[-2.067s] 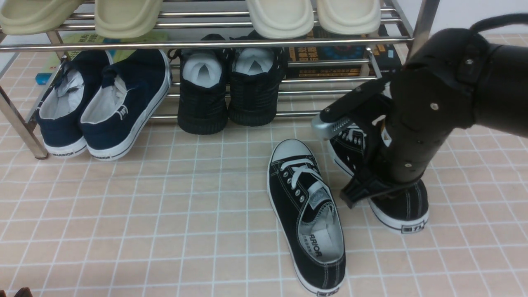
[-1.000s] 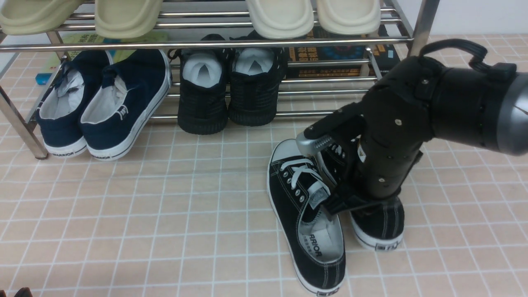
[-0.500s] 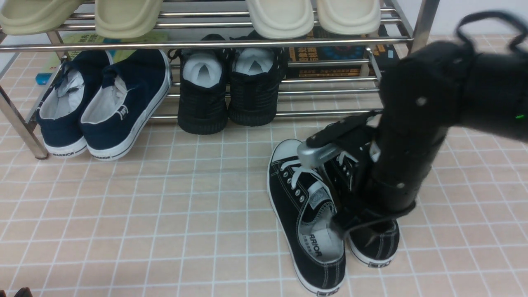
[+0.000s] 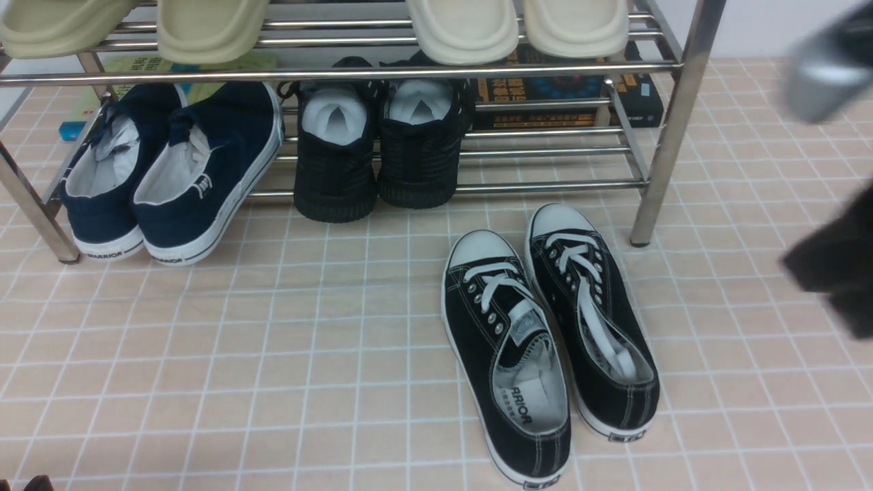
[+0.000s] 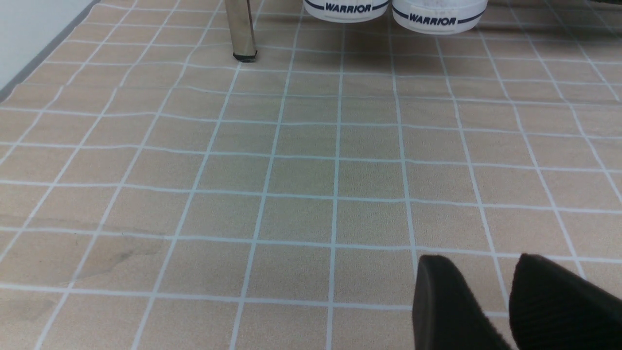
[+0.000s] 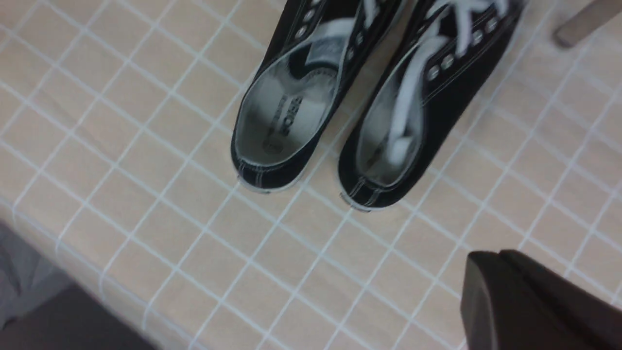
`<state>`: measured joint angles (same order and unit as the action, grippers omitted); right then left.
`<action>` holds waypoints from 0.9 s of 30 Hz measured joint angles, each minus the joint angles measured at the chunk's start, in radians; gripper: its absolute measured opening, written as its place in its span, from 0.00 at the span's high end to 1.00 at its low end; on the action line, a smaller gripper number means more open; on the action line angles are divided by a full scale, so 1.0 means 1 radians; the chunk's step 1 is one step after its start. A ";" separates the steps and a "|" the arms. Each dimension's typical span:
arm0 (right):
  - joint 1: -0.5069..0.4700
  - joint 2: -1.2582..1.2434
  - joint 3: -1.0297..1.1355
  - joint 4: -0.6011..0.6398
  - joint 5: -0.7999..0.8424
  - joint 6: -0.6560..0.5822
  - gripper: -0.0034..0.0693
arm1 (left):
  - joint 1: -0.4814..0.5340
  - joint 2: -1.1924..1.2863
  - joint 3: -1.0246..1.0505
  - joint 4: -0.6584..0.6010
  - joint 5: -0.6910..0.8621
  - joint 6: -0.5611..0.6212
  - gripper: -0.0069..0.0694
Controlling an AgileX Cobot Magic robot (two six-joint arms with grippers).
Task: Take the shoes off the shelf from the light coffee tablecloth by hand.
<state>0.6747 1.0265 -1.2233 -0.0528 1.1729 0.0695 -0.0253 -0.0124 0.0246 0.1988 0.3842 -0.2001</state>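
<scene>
The two black canvas shoes with white laces and toe caps stand side by side on the light coffee tablecloth [image 4: 273, 354], toes toward the shelf [image 4: 672, 123]. The left shoe [image 4: 508, 361] is a little nearer than the right shoe [image 4: 593, 320]. Both also show in the right wrist view, the left shoe [image 6: 291, 112] and the right shoe [image 6: 413, 126]. My right gripper [image 6: 493, 255] is shut and empty, raised above the cloth and clear of the shoes; its arm is a blur at the right edge [image 4: 835, 279]. My left gripper [image 5: 481, 260] is open and empty over bare cloth.
A navy pair [image 4: 170, 170] and a black mesh pair [image 4: 375, 150] sit on the shelf's low tier, with beige slippers [image 4: 464, 27] above and books [image 4: 559, 95] behind. A shelf leg [image 5: 241, 29] stands near the navy heels [image 5: 346, 7]. The table's edge [image 6: 29, 272] is close.
My right gripper set the second shoe down beside the first, let go of it, and pulled away up and to the right. The left arm has not moved.
</scene>
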 joint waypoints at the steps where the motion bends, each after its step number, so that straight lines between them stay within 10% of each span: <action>1: 0.000 -0.034 0.026 -0.005 -0.021 0.001 0.97 | 0.000 0.000 0.000 0.000 0.000 0.000 0.59; 14: 0.000 -0.527 0.803 -0.016 -1.084 0.012 0.97 | 0.000 0.000 0.000 0.000 0.000 0.000 0.59; 27: 0.000 -0.549 0.865 -0.019 -1.251 0.012 0.96 | 0.000 0.000 0.000 0.000 0.000 0.000 0.59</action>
<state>0.6747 0.4779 -0.3584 -0.0721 -0.0778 0.0816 -0.0253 -0.0124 0.0246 0.1988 0.3842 -0.2001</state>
